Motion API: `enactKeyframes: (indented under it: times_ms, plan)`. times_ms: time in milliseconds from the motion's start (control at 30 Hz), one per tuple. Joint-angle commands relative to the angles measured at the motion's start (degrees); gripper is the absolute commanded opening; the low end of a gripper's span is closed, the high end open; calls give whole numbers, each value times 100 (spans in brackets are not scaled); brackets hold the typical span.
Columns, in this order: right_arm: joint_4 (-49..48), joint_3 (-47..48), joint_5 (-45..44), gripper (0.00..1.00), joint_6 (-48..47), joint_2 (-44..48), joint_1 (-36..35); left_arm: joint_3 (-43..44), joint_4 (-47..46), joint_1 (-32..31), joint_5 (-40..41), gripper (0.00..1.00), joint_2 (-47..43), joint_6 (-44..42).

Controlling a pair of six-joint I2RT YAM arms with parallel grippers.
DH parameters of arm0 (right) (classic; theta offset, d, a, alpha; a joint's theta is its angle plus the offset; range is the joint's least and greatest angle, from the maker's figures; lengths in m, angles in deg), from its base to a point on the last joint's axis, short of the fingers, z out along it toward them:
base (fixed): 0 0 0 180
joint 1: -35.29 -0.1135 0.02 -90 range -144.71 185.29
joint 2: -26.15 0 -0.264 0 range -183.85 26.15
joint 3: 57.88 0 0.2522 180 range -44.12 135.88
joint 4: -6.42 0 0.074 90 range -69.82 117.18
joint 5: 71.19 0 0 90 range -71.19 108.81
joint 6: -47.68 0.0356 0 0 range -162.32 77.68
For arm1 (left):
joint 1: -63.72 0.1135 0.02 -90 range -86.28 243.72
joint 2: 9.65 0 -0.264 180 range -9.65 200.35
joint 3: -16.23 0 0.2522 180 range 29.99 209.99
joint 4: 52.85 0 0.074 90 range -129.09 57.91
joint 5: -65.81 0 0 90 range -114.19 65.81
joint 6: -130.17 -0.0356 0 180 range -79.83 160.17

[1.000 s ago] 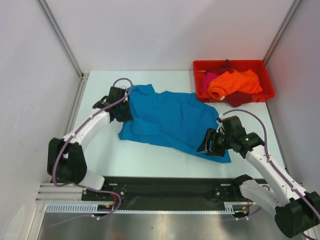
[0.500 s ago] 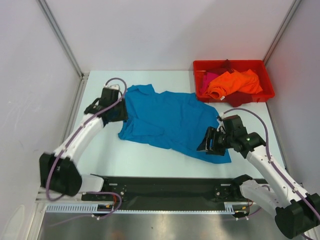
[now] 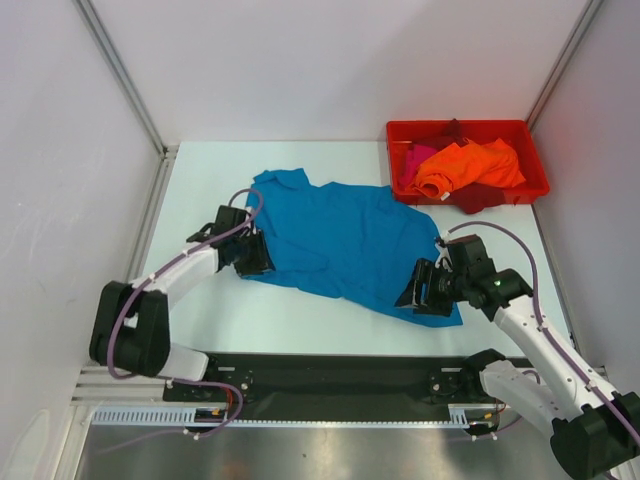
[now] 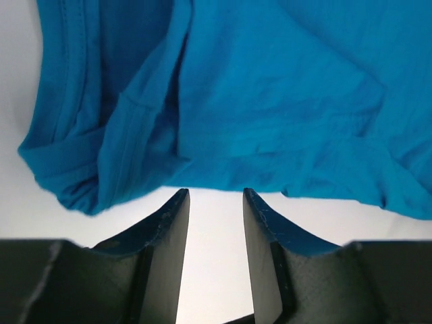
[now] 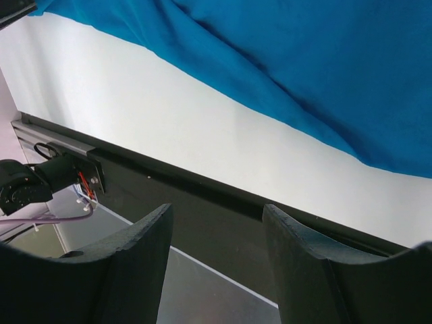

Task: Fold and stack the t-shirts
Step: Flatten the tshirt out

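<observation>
My left hand (image 4: 216, 194) is released and empty. The hem of the blue shirt (image 4: 270, 88) lies on the desk (image 4: 20, 202) just ahead of it. I'd slide in low and pinch the hem only — my right hand (image 5: 216, 219), also released, should take the edge in front of it.

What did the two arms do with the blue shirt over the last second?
The left claw let go of the left edge of the blue shirt, then moved nearer the robot to its near left corner, open and empty. The right claw stayed open at the near right corner; the shirt and the red bin of clothes kept their places.
</observation>
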Motion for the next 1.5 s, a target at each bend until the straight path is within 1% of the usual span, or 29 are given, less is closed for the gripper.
enactKeyframes:
  times_ms: [0,300,467,667,767,900,967,1067,1167,1200,1233,1367,1467]
  plan:
    - [151,177,-44,62,12,122,36,278,-574,200,-389,42,443,195]
    - [90,141,-26,62,3,26,141,524,-741,419,-231,42,946,-60]
    - [-60,176,18,62,12,-159,159,551,-873,446,-459,42,1271,-34]
    - [-165,185,62,62,30,-230,177,323,-926,446,-521,43,1202,2]
    - [-174,159,62,62,56,-204,177,138,-1066,446,-731,42,1087,45]
    - [-174,80,9,62,100,-116,168,-11,-1110,446,-863,34,877,125]
    - [-95,62,-70,62,161,-107,177,-21,-1014,437,-803,32,797,116]
    - [62,71,-254,61,161,-203,194,-12,-891,446,-723,24,622,107]
    - [212,97,-369,61,109,-326,194,93,-768,446,-670,12,499,90]
    - [230,106,-430,61,91,-326,203,129,-750,437,-627,5,472,90]
    - [291,124,-465,61,91,-326,212,181,-619,437,-583,0,454,81]
    - [590,238,-781,61,117,-458,264,488,-224,455,-109,0,253,142]
    - [801,343,-861,61,126,-703,396,612,154,577,313,0,-116,195]
